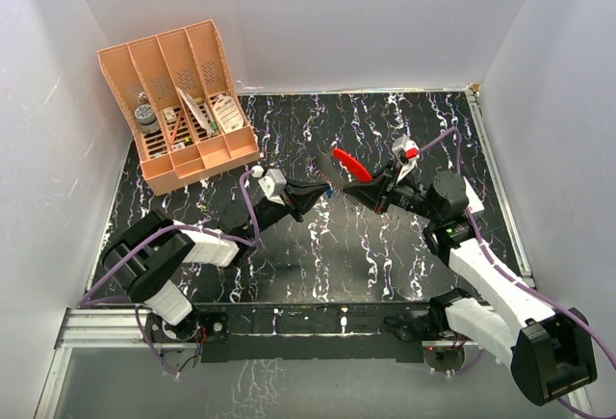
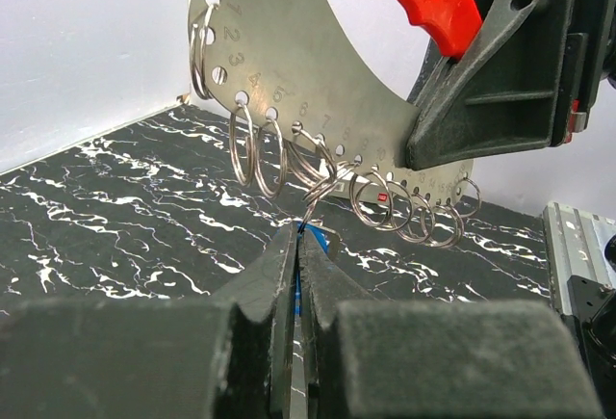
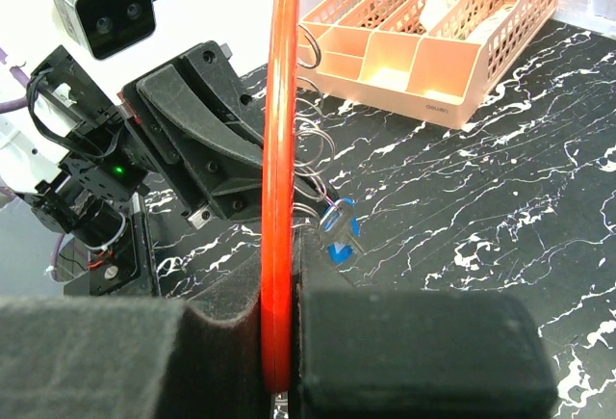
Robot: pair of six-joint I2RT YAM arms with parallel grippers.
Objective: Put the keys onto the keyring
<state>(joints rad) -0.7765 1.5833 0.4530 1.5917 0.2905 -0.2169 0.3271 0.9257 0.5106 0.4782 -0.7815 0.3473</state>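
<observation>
One key [image 2: 318,239] is seen: small and blue-headed. It is pinched between the fingers of the left gripper [image 1: 320,191], whose jaws are pressed together on it so that only a little blue shows at the tips.

One keyring [image 2: 289,63] is seen, a pale metal plate with a curved red side. It is clamped edge-on by the right gripper [image 3: 282,257], with the jaws closed onto the red rim. Holes are punched along the plate's curved edge and numbers are stamped beside them.

About ten wire split rings [image 2: 270,156] are counted hanging from those holes. The exact figure is not certain, as several overlap near the middle.

Both grippers are held above the middle of the black marbled table [image 1: 289,265], tip to tip, with the keyring on the right and the key on the left. The key is placed just under the plate's lower edge, against the middle rings. It cannot be told whether it is threaded onto a ring or only touching one.

One peach mesh organizer [image 1: 183,111] stands at the table's far left corner, well apart from both grippers. Four upright slots are counted in it, above a row of low front compartments. A dark cylindrical item is seen in the leftmost slot and pale items in the other slots; these are too small to identify.
</observation>
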